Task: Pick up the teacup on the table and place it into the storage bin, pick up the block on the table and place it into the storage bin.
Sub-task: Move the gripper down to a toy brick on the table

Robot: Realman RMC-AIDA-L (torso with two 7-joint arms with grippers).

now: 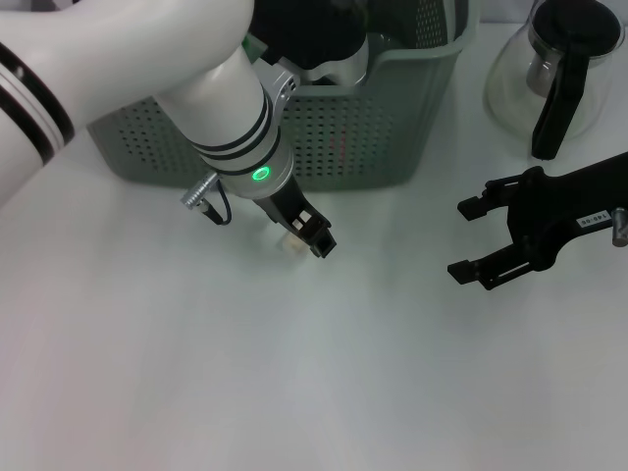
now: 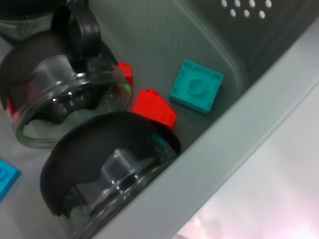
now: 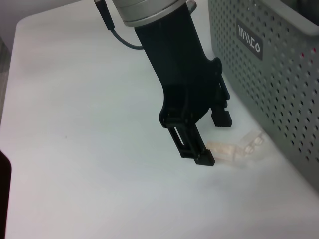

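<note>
A pale translucent block point(image 1: 291, 245) point(image 3: 238, 148) lies on the white table just in front of the storage bin point(image 1: 373, 137) point(image 3: 279, 74). My left gripper point(image 1: 309, 234) point(image 3: 213, 140) hangs low right over it, open, with its black fingers point(image 3: 197, 152) straddling the block's near end. The left wrist view looks into the storage bin point(image 2: 224, 164). Two glass teacups point(image 2: 65, 99) point(image 2: 109, 169) lie in there on their sides, beside red blocks point(image 2: 154, 107) and a teal block point(image 2: 197, 87). My right gripper point(image 1: 465, 239) hovers open over the table at the right, holding nothing.
A glass coffee pot point(image 1: 554, 74) with a black handle stands at the back right, beside the bin. A blue block point(image 2: 6, 177) shows at the edge of the left wrist view. The left arm's black cable and grey connector point(image 1: 201, 191) hang in front of the bin.
</note>
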